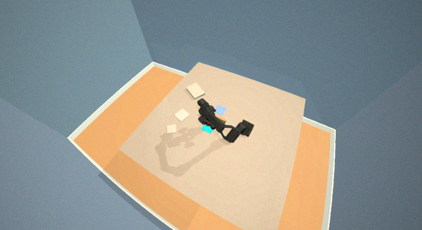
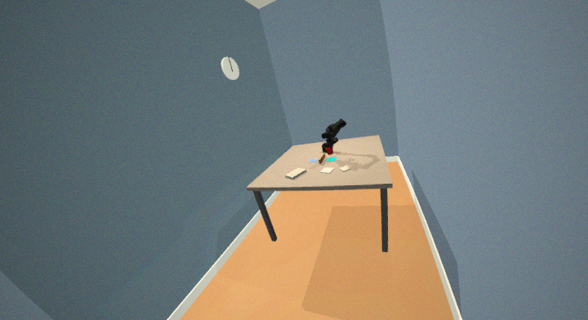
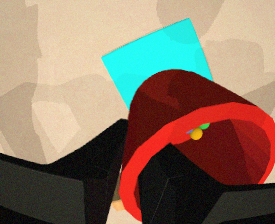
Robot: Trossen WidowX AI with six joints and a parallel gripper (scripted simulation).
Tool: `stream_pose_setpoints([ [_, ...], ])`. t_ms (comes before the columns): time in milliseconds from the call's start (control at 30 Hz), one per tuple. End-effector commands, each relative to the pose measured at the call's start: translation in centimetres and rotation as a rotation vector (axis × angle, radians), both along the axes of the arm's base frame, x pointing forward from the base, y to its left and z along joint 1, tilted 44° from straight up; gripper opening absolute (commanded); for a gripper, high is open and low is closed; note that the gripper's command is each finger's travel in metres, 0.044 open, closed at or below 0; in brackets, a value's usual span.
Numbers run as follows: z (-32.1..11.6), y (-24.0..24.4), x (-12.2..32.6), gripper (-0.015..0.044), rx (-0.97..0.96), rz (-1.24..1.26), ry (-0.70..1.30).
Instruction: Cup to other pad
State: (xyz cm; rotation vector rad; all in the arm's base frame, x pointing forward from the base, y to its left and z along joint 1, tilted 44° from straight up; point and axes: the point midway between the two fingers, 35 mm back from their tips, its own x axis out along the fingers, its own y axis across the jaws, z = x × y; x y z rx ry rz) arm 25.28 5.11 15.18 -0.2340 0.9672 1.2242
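The table (image 1: 236, 175) beneath me is carrying a cyan pad (image 1: 207, 128), a blue pad (image 1: 220, 110) (partly hidden), a wooden strip (image 2: 321, 158) and three pale cards (image 1: 181, 114).

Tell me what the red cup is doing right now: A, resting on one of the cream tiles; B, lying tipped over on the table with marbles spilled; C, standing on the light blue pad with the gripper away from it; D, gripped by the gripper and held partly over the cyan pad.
D: in the wrist view the gripper is shut on the red cup, whose far side overlaps the cyan pad, with marbles inside.
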Motion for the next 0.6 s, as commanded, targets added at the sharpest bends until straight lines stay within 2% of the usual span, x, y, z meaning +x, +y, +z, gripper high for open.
stream_pose_setpoints([
  [0, -0.3, 0.4, 0.0, 0.0000, 0.003, -0.001, -0.001],
  [567, -1.8, 1.8, 0.1, 0.0000, 0.003, -0.001, -0.001],
])
